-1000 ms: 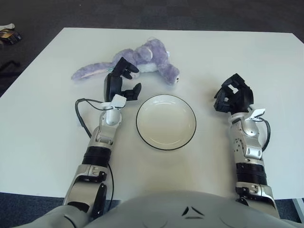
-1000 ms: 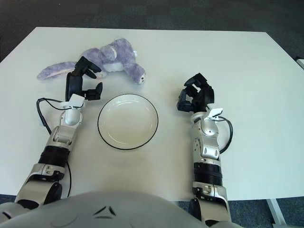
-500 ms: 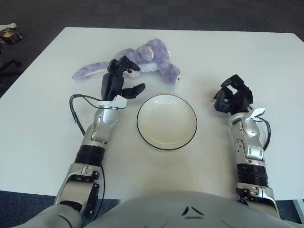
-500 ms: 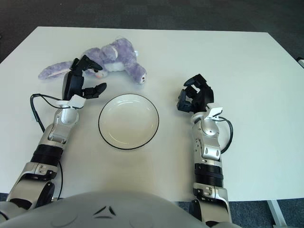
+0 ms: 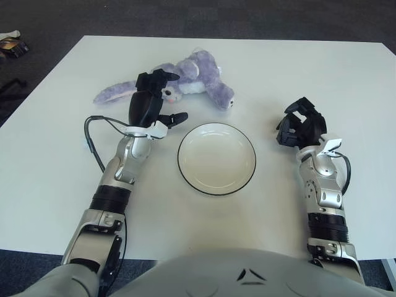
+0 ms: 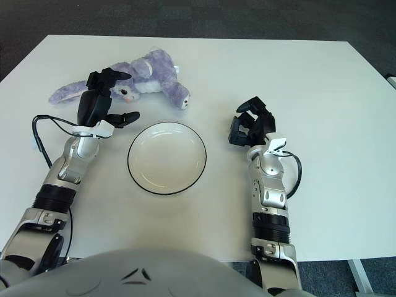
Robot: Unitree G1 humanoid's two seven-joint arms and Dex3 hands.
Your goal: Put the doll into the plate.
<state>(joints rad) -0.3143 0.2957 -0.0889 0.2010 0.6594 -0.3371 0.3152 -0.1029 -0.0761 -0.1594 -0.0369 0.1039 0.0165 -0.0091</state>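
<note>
A purple plush rabbit doll lies on its side at the back of the white table, its long ears stretched left. An empty white plate with a dark rim sits in front of it. My left hand hovers at the doll's head, fingers spread, holding nothing. My right hand shows to the right of the plate with its fingers curled and empty.
The white table has bare room on the left and far right. A black cable loops out from my left forearm. Dark carpet lies beyond the table's far edge, with a small object on the floor at top left.
My left hand has opened wider and shifted only slightly, staying at the doll's head. The right hand has barely shifted.
</note>
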